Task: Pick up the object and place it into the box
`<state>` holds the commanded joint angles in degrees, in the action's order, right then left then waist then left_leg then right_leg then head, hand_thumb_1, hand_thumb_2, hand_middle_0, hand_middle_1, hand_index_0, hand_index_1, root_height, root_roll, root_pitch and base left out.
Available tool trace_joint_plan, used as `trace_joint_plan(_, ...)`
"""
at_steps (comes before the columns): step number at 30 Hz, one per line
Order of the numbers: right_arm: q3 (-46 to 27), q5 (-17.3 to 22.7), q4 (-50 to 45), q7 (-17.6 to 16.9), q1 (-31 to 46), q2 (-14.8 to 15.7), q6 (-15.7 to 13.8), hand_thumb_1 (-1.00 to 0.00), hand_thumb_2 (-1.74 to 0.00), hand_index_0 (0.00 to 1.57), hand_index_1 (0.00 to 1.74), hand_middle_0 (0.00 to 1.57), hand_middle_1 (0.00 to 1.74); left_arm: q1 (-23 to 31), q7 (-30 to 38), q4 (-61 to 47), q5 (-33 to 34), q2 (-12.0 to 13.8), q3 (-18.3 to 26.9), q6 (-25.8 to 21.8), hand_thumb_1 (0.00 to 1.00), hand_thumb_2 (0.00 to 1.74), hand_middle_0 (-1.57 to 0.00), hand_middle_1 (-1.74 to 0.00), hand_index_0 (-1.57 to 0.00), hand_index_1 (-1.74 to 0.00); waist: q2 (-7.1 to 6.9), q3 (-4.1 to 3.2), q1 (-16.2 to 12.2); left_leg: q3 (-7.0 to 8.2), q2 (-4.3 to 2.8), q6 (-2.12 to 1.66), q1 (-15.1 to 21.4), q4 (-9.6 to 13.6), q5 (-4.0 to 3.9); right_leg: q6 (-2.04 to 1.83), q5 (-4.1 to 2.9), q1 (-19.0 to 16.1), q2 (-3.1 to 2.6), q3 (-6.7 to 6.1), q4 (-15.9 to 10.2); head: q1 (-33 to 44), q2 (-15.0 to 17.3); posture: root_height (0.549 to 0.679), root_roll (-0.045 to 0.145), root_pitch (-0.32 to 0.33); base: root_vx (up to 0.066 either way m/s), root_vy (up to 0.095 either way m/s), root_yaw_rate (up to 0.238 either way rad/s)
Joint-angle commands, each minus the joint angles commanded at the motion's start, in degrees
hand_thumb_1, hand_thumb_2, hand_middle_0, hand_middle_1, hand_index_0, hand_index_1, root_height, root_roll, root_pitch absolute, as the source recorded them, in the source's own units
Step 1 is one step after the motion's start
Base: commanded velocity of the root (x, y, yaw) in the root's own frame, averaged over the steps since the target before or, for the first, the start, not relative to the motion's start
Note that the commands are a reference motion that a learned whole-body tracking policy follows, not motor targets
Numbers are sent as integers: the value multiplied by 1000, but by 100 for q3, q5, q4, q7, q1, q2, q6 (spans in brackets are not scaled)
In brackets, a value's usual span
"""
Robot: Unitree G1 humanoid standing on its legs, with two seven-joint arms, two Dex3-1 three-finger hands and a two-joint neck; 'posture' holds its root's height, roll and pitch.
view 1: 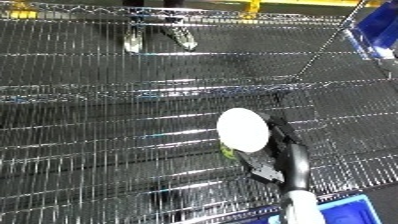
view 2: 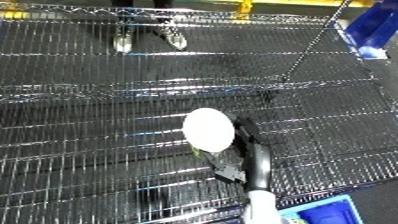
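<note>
Pickup done; placement outstanding.
My right hand [view 1: 271, 162] is clamped on the white disc [view 1: 242, 129] above the wire shelf [view 1: 98, 150]; blue bin [view 1: 346, 212] not yet reached.

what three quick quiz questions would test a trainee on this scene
1. True or false: the right hand is curled round a white disc.
2. Which surface lies under the hand? A) wooden table B) wire mesh shelf C) carpet
3. Fill in: the bin at the lower right edge of the view is ____ in colour.

Key: 1 true. 2 B. 3 blue. The left hand is out of view, and a little yellow-green shows under the disc's lower edge.
</note>
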<state>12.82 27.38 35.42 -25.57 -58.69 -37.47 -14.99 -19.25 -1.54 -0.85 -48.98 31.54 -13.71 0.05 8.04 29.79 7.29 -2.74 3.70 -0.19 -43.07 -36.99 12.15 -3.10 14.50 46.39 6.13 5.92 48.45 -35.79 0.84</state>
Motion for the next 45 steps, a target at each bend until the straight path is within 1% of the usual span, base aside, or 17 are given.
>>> trace_joint_plan(7, -9, -49, 24, -40, 40, 36, -47, -750, -1305, 1178, 1305, 1178, 1305, 13, 4, 34, 0, -31, 16, -76, 1000, 1740, -1570, -1740, -1570, -1740, -17, 0, -23, -1, -9, -9, 156, 182, -73, 7, -31, -137, -29, 8, -135, 4, -35, 626, 42, 269, -55, 11, -10)
trace_joint_plan(12, -69, -142, -170, -91, 189, 30, -80, -750, -1305, 1178, 1305, 1178, 1305, 78, -25, 65, 16, -54, 37, -162, 1000, 1740, -1570, -1740, -1570, -1740, -62, 0, -66, -22, -9, -14, 356, 340, -123, 11, -39, -336, -65, -2, -265, 4, -21, 630, 42, 256, -63, 8, -18)
trace_joint_plan(15, -143, -203, -416, -117, 341, 5, -85, -750, -1305, 1178, 1305, 1178, 1305, 140, -48, 87, 34, -77, 64, -208, 1000, 1740, -1570, -1740, -1570, -1740, -103, 0, -117, -25, -31, -18, 502, 432, -144, 12, -41, -472, -83, -11, -345, 13, 46, 633, 42, 245, -72, 11, -31)
trace_joint_plan(20, -392, -303, -1123, -136, 808, 3, 24, -750, -1305, 1178, 1305, 1178, 1305, 298, -90, 168, 102, -153, 120, -305, 1000, 1740, -1570, -1740, -1570, -1740, -198, 0, -259, -17, -82, -33, 817, 580, -175, 14, -40, -765, -125, -48, -488, 55, 268, 637, 43, 219, -72, 25, -63)
trace_joint_plan(21, -446, -297, -1277, -117, 918, 9, 57, -750, -1305, 1178, 1305, 1178, 1305, 325, -95, 179, 116, -169, 138, -316, 1000, 1740, -1570, -1740, -1570, -1740, -218, 0, -291, -9, -96, -37, 880, 611, -182, 11, -41, -821, -134, -57, -517, 88, 414, 638, 44, 214, -84, 33, -86)
trace_joint_plan(23, -529, -260, -1598, -82, 1145, 14, 136, -750, -1305, 1178, 1305, 1178, 1305, 341, -81, 197, 132, -192, 171, -326, 1000, 1740, -1570, -1740, -1570, -1740, -268, 0, -370, 18, -132, -48, 1024, 691, -203, 0, -58, -943, -159, -82, -601, 124, 994, 641, 44, 204, -108, 47, -105)
trace_joint_plan(25, -580, -218, -1880, -62, 1400, 46, 182, -750, -1305, 1178, 1305, 1178, 1305, 308, -22, 236, 143, -221, 171, -328, 1000, 1740, -1570, -1740, -1570, -1740, -333, 0, -470, 39, -183, -67, 1182, 748, -216, -15, -101, -1092, -176, -122, -708, 124, 1578, 643, 46, 189, -92, 52, -112)
trace_joint_plan(27, -635, -214, -2059, -34, 1691, 115, 141, -750, -1305, 1178, 1305, 1178, 1305, 279, 37, 307, 159, -261, 140, -358, 1000, 1740, -1570, -1740, -1570, -1740, -398, 0, -575, 33, -236, -87, 1337, 754, -204, -26, -141, -1253, -184, -171, -787, 145, 1697, 645, 47, 168, -36, 37, -106)
trace_joint_plan(29, -724, -232, -2208, 18, 1975, 186, 80, -750, -1305, 1178, 1305, 1178, 1305, 276, 93, 363, 187, -310, 112, -410, 1000, 1740, -1570, -1740, -1570, -1740, -448, 0, -674, 29, -279, -99, 1503, 774, -191, -35, -154, -1412, -200, -221, -845, 181, 1757, 646, 47, 149, -25, 37, -136)
trace_joint_plan(31, -823, -232, -2386, 49, 2177, 219, 85, -750, -1305, 1178, 1305, 1178, 1305, 266, 140, 371, 207, -350, 114, -436, 1000, 1740, -1570, -1740, -1570, -1740, -477, 0, -752, 59, -300, -106, 1675, 863, -205, -45, -163, -1559, -227, -257, -943, 185, 1877, 649, 48, 137, -68, 44, -157)
trace_joint_plan(33, -919, -226, -2565, 62, 2343, 244, 125, -750, -1305, 1178, 1305, 1178, 1305, 242, 158, 369, 221, -377, 141, -424, 1000, 1740, -1570, -1740, -1570, -1740, -502, 0, -817, 103, -308, -116, 1834, 961, -218, -54, -195, -1719, -232, -274, -1092, 124, 1899, 652, 51, 127, -76, 22, -122)
trace_joint_plan(37, -1104, -247, -2789, 86, 2677, 340, 137, -750, -1305, 1178, 1305, 1178, 1305, 242, 34, 466, 272, -419, 226, -443, 1000, 1740, -1570, -1740, -1570, -1740, -549, 0, -930, 154, -324, -135, 2170, 1109, -210, -69, -242, -2055, -213, -285, -1341, -102, 1916, 657, 55, 102, -57, 0, -106)
trace_joint_plan(39, -1190, -270, -2870, 88, 2829, 380, 161, -750, -1305, 1178, 1305, 1178, 1305, 246, -26, 515, 297, -458, 273, -449, 1000, 1740, -1570, -1740, -1570, -1740, -565, 0, -989, 183, -342, -151, 2348, 1184, -209, -76, -257, -2218, -196, -296, -1444, -176, 1993, 660, 57, 89, -36, 21, -126)
trace_joint_plan(43, -1408, -248, -2981, 128, 3186, 402, 198, -750, -1305, 1178, 1305, 1178, 1305, 285, -142, 613, 317, -572, 357, -468, 1000, 1740, -1570, -1740, -1570, -1740, -558, 0, -1140, 270, -408, -197, 2718, 1321, -202, -76, -290, -2545, -163, -343, -1662, -448, 2265, 664, 62, 61, -16, 54, -148)
trace_joint_plan(45, -1522, -224, -2994, 147, 3364, 397, 193, -750, -1305, 1178, 1305, 1178, 1305, 322, -207, 667, 318, -627, 388, -501, 1000, 1740, -1570, -1740, -1570, -1740, -538, -1, -1215, 325, -450, -221, 2894, 1394, -198, -78, -318, -2694, -153, -374, -1790, -545, 2305, 666, 63, 48, -6, 63, -176)
